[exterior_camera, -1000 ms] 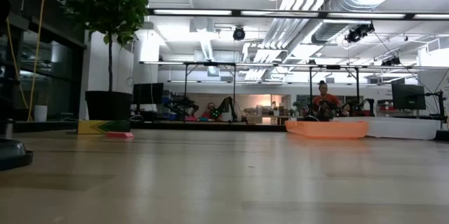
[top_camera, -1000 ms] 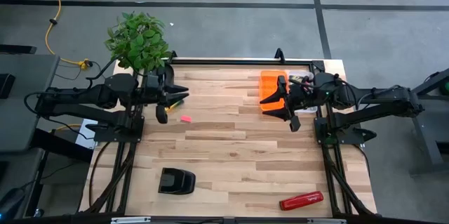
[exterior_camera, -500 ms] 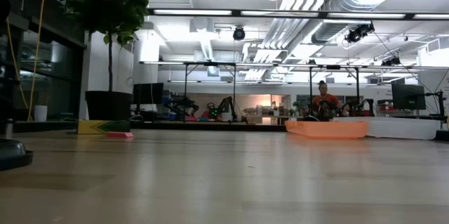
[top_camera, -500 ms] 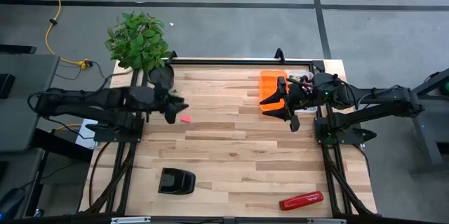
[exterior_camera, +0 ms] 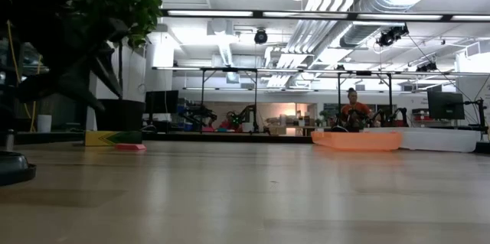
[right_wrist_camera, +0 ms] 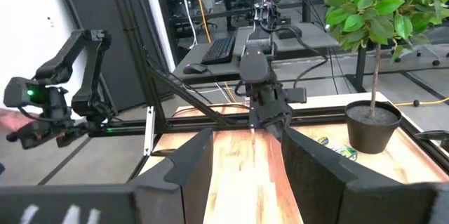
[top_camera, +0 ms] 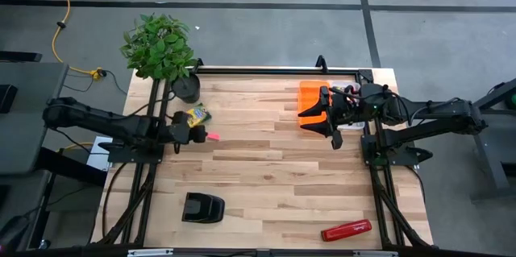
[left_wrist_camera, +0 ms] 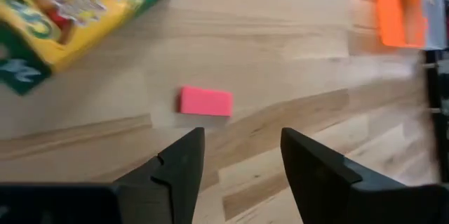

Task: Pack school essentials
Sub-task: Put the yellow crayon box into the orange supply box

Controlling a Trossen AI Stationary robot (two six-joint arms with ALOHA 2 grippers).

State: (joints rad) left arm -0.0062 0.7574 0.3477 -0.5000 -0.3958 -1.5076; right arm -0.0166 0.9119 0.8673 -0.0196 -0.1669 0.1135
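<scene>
Jaws apart and holding nothing, the left gripper [top_camera: 196, 133] sits low over the table [top_camera: 266, 192] near its 9 o'clock edge, and in the left wrist view its two dark fingers [left_wrist_camera: 184, 159] frame bare wood just short of the pink eraser [left_wrist_camera: 205, 102]. That eraser lies flat on the table, apart from both fingers, at about 3 o'clock from the gripper in the high view. A yellow-green crayon box [top_camera: 197, 115] lies flat just beyond the gripper, toward 12 o'clock from it, near the eraser but not touching it; the wrist view shows its printed face tilted at an angle to the wood grain. A potted plant [top_camera: 161, 47] stands at the table's 10 o'clock corner, its dark pot just past the crayon box. The right gripper [top_camera: 330, 122] hangs with its jaws apart and empty at about 2 o'clock on the table, over the near side of an orange tray [top_camera: 309, 93]; what lies in the tray cannot be made out. A black blocky object [top_camera: 202, 208] sits at about 7 o'clock, and a red stapler [top_camera: 347, 230] lies at about 5 o'clock, both well apart from either gripper.
</scene>
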